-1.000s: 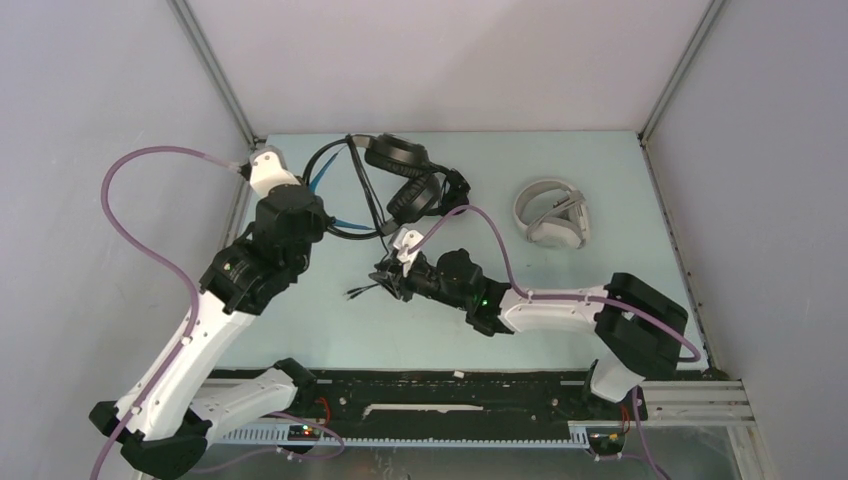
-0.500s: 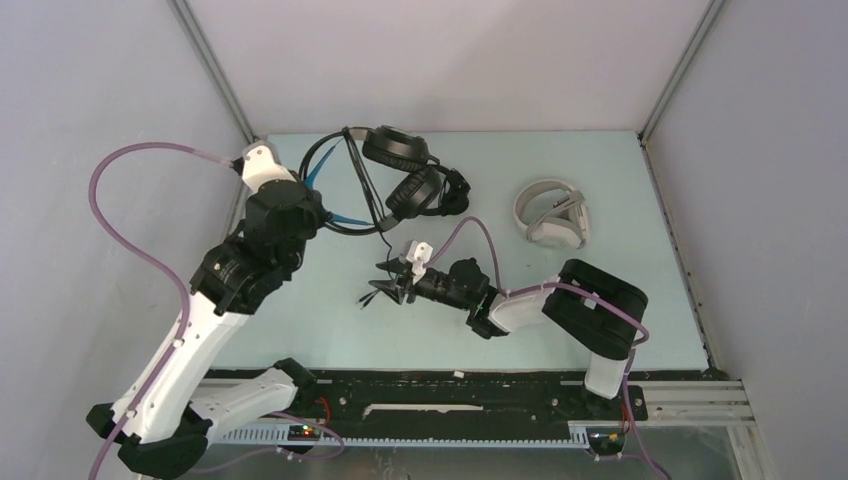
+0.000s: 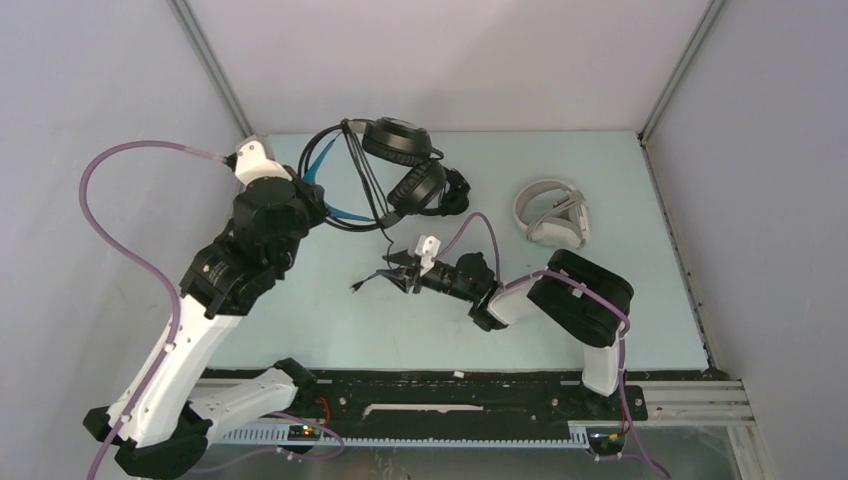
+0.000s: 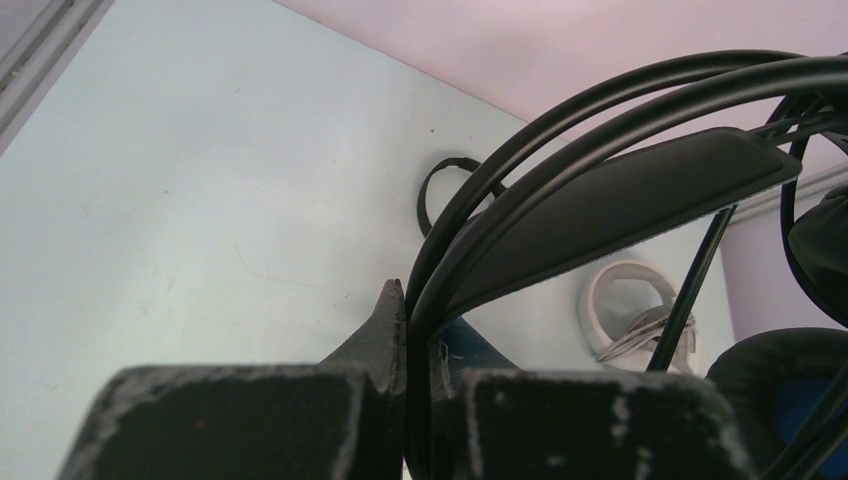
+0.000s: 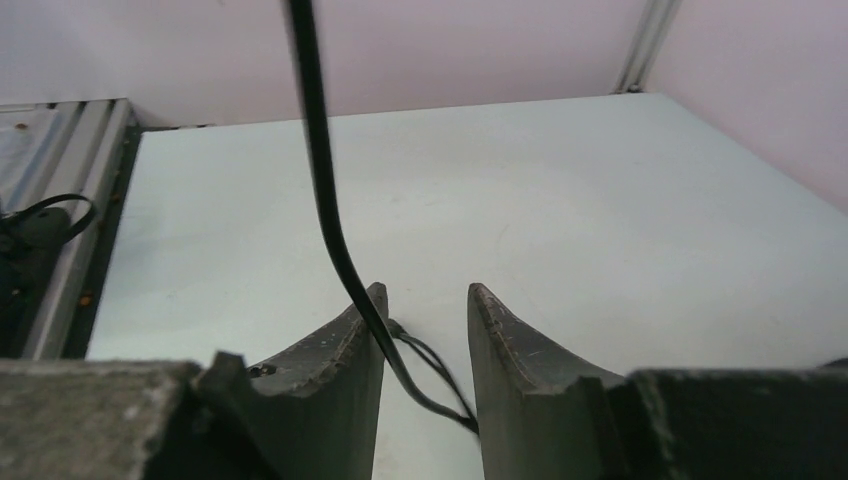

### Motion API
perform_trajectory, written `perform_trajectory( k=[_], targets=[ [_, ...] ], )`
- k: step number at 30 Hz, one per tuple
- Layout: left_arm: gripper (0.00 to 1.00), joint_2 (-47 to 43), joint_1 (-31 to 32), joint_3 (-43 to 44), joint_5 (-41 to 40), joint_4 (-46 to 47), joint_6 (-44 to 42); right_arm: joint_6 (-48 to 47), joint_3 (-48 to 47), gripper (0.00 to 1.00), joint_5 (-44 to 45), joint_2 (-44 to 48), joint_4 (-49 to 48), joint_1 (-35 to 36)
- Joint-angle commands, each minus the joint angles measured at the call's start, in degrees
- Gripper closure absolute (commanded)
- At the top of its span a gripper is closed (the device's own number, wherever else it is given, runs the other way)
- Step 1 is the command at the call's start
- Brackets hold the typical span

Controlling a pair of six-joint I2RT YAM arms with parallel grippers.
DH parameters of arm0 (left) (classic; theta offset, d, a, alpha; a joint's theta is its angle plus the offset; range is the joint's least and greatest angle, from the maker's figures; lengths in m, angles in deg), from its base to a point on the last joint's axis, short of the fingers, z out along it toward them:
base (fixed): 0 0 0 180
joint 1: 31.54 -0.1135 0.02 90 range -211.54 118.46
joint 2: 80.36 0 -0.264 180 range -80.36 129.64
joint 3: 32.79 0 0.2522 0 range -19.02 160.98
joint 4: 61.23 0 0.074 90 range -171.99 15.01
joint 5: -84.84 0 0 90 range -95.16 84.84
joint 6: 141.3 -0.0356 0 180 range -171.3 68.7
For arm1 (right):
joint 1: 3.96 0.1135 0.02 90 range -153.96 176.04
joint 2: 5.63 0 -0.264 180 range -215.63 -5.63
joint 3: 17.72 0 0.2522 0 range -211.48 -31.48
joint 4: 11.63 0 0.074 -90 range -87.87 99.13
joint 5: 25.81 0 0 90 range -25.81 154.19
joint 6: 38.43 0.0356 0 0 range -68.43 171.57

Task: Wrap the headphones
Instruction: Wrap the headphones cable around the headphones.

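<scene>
black headphones [image 3: 405,168] left of white headset [image 3: 552,213]

The left arm [image 3: 185,335] rises from its base at the near left, elbow bent, with its wrist reaching toward the far-left part of the table. The left gripper [image 4: 412,300] is pinched tight, its fingers pressed onto the headband of the black headset [image 4: 600,190]. The right arm [image 3: 585,300] folds back on itself, its forearm low and pointing left. The right gripper [image 5: 425,300] has its jaws apart, and a black cable [image 5: 320,150] lies unclamped against the finger on the left of the wrist view.
</scene>
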Motion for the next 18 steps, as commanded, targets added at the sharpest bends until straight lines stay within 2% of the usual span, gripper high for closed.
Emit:
perform_trajectory(
  k=[1, 5, 10, 18],
  targets=[
    [1.0, -1.52, -0.38, 5.66, 1.71, 5.57, 4.6, 0.79, -1.01, 0.64, -1.85, 0.44, -2.72, -3.02],
    [1.0, -2.33, -0.42, 5.74, 3.41, 5.83, 5.61, 0.93, -0.64, 0.67, -0.97, -0.72, -4.09, -3.31],
    [1.0, -3.4, -0.38, 5.13, 6.8, 6.29, 7.44, 0.87, -0.85, 0.67, -1.77, -0.97, -5.15, -3.87],
    [1.0, -4.1, -0.38, 6.01, 6.98, 6.03, 7.13, 0.98, -2.0, 0.67, -1.93, -1.98, -4.23, -4.66]
  ],
)
